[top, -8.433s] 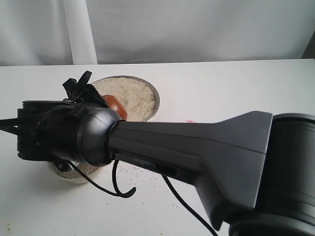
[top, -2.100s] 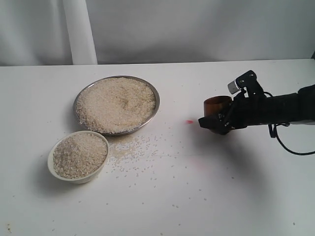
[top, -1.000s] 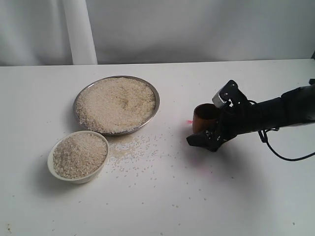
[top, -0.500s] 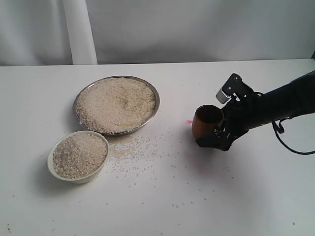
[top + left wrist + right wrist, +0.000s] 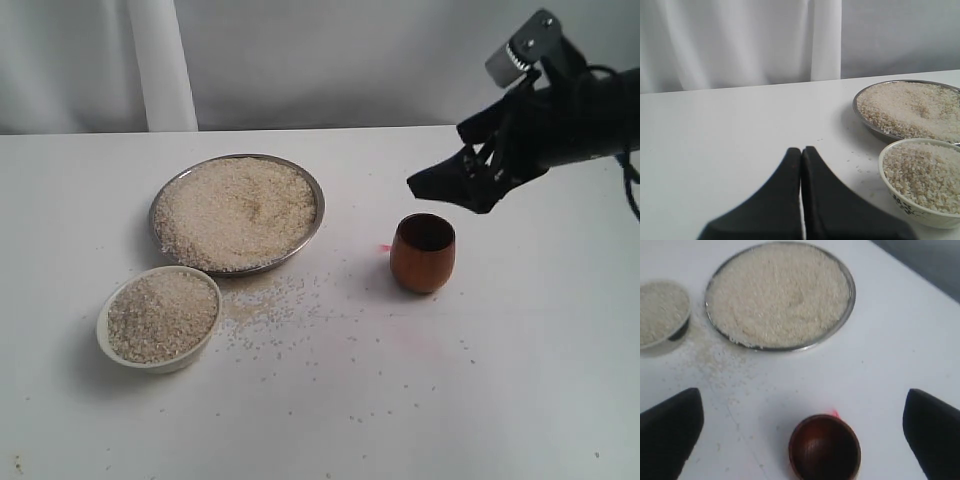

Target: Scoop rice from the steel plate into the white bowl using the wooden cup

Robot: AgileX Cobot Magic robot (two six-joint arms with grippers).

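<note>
Counter [image 5: 520,400]: white, carries everything. Steel plate [image 5: 305,243] sits left of middle toward the far edge, with its rice [image 5: 238,212] heaped level with the rim, so it reads as the supply. Right pincer [image 5: 445,190] hangs in the air above the wooden cup, toward the counter's right edge. Its jaws are wide apart and touch nothing, which looks like a parked or clearing pose, not a scooping one. Left pincer [image 5: 801,150] is raised over the counter's left side, tips pressed together and empty, idle and out of the way. White bowl [image 5: 150,358] is just beside the plate on its near-left side, probably to keep the carry short. It is mounded full, so I judge the transfer largely done. Wooden cup [image 5: 422,262] stands upright and alone right of the plate, clear of both dishes, mouth up. The right wrist view shows its inside dark and free of grains. Loose grains [image 5: 280,310] lie between plate and bowl and out toward the middle, likely spill. Count: one plate, one bowl, one cup, two pincers, two rice heaps, scattered grains uncountable.
</note>
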